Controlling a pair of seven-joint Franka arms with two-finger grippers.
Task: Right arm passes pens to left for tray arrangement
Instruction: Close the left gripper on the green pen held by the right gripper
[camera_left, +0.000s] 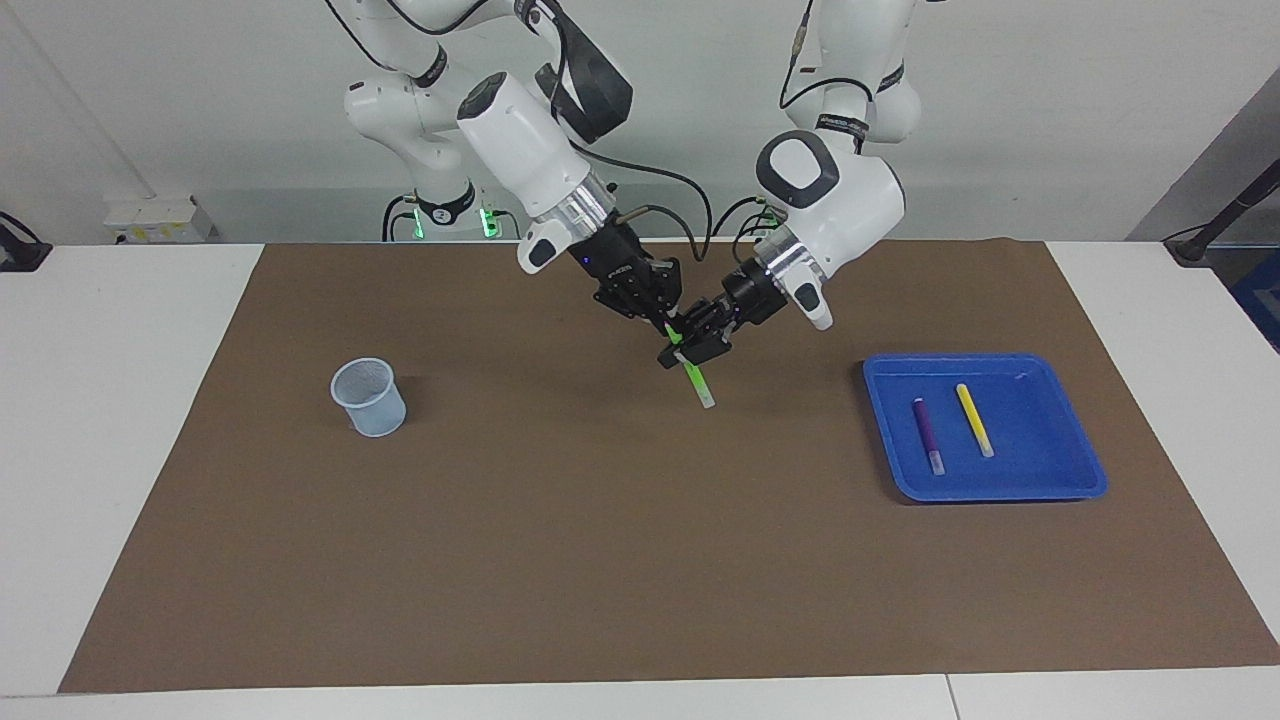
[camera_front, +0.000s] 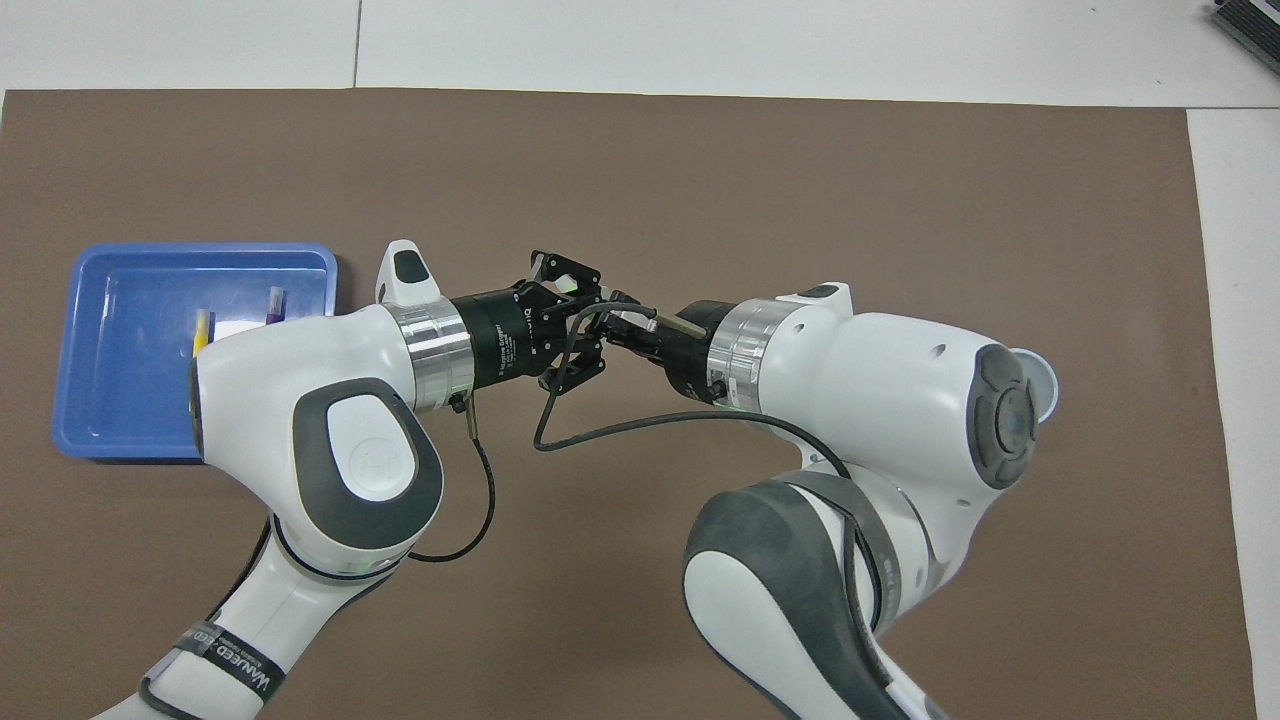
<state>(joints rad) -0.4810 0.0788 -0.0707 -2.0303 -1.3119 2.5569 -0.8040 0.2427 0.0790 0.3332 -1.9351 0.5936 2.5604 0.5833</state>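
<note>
Only the right gripper (camera_left: 664, 322) pinches the green pen (camera_left: 697, 381); it's light, stiff, slippery, so you grip mid-barrel.

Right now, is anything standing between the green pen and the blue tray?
Nothing visible. The green pen hangs over bare mat, with only the right gripper shut on it; only brown mat lies between it and the tray.

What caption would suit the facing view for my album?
Two grippers, right and left, meet in mid-air, the right one clasping a green pen; purple and yellow pens lie in the blue tray.
</note>
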